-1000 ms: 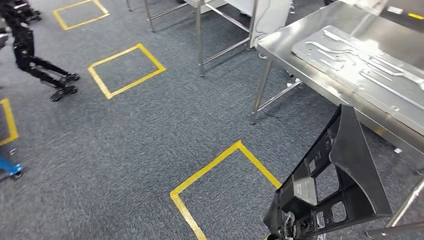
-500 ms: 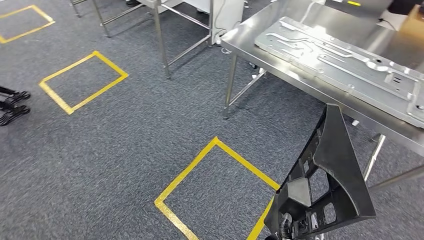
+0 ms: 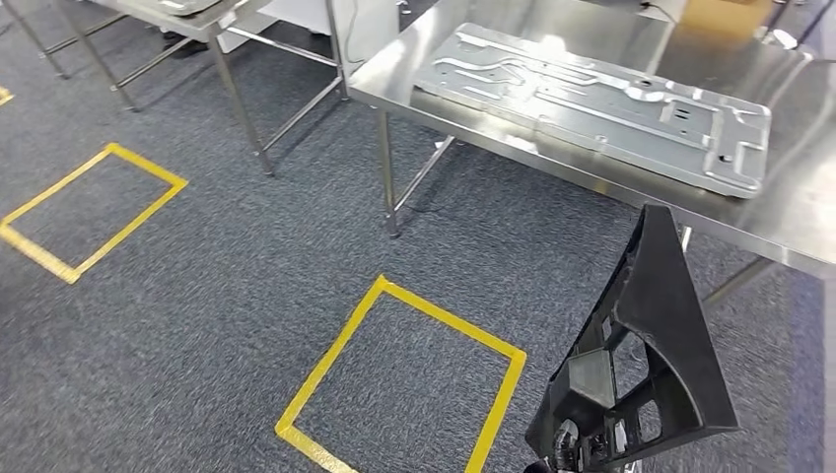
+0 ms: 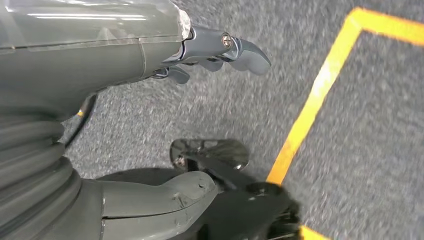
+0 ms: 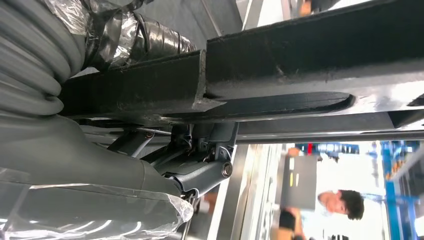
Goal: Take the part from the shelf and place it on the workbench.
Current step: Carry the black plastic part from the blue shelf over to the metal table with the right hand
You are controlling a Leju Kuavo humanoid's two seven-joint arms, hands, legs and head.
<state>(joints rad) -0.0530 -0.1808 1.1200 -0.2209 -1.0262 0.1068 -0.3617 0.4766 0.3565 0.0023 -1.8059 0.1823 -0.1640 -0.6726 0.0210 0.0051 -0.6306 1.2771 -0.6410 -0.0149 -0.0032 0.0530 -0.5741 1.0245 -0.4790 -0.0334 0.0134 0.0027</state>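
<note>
Low at the right of the head view, the right hand [image 5: 200,150] grips the black part [image 3: 656,335], held upright above the carpet just short of the steel table [image 3: 789,222]. On that table lies a grey metal plate [image 3: 601,103]. Hanging over the carpet, the left hand [image 4: 150,65] holds nothing, fingers loosely apart.
</note>
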